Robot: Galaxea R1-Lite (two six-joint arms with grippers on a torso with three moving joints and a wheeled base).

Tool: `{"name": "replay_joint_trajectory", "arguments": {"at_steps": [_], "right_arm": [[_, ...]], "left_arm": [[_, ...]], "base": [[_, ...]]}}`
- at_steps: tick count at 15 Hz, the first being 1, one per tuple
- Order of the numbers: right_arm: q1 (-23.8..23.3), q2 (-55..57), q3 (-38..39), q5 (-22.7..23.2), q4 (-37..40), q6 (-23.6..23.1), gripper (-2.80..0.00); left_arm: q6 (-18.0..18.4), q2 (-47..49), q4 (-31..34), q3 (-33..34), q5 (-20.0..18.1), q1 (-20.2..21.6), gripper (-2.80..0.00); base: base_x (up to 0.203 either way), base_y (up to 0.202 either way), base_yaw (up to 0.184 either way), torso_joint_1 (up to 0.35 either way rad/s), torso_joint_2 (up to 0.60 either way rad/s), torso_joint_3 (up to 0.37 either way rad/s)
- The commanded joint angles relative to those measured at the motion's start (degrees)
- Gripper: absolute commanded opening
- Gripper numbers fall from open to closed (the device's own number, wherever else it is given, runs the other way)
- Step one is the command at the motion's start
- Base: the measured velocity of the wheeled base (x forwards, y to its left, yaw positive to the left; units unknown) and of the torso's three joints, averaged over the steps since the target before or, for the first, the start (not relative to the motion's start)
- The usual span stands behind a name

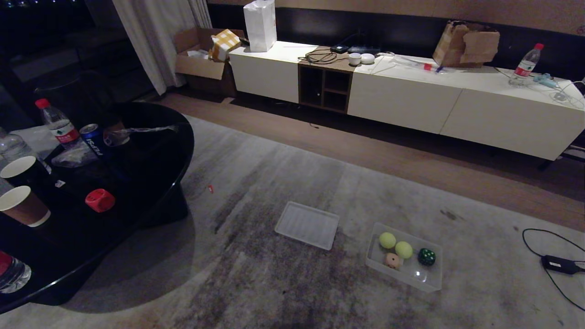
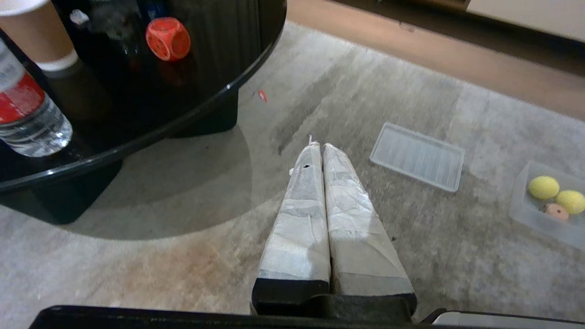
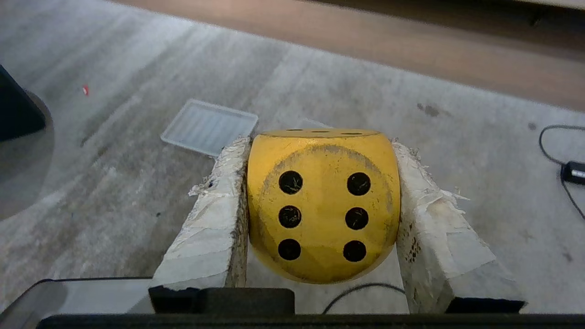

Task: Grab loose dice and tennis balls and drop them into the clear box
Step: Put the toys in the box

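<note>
We hold a yellow die (image 3: 323,205) over a grey rug.
Head view: clear box (image 1: 429,279) holds two tennis balls (image 1: 387,240); red die (image 1: 99,200) on black table (image 1: 151,183). Left wrist: left gripper (image 2: 316,147) pressed together. Right wrist: right gripper (image 3: 320,146) pinches the die between its fingers.

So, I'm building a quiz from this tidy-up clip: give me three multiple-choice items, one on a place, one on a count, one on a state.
1. The chunky red die sits:
A on the glossy black table
B on the carpet
C in the box

2. Fuzzy yellow-green tennis balls in the low clear plastic box:
A none
B two
C four

3. The right gripper is:
A empty
B clamped on a ball
C clamped on the yellow black-pipped die

Answers: A, it rests on the tabletop near the paper cups; B, a pair lies side by side; C, both fingers press its sides.
</note>
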Motion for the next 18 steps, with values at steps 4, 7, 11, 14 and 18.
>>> {"name": "replay_joint_trajectory", "arguments": {"at_steps": [4,7,11,14,18], "right_arm": [[0.02,0.09,-0.02,0.00,0.06,0.01,-2.80],[0.02,0.09,0.04,0.00,0.01,0.01,-2.80],[0.02,0.09,-0.02,0.00,0.01,0.01,-2.80],[0.02,0.09,-0.02,0.00,0.01,0.01,-2.80],[0.02,0.09,0.06,0.00,0.01,0.01,-2.80]], "left_arm": [[-0.07,0.09,0.00,0.09,0.05,0.00,-2.80],[-0.15,0.09,0.00,0.09,0.05,0.00,-2.80],[-0.07,0.09,0.00,0.09,0.05,0.00,-2.80],[-0.05,0.09,0.00,0.09,-0.02,0.00,-2.80],[0.02,0.09,0.00,0.09,0.05,0.00,-2.80]], "base": [[0.000,0.000,0.000,0.005,0.00,-0.199],[0.000,0.000,0.000,0.003,0.00,-0.198],[0.000,0.000,0.000,0.000,0.00,-0.196],[0.000,0.000,0.000,0.005,0.01,-0.199],[0.000,0.000,0.000,0.001,0.00,-0.197]]}}
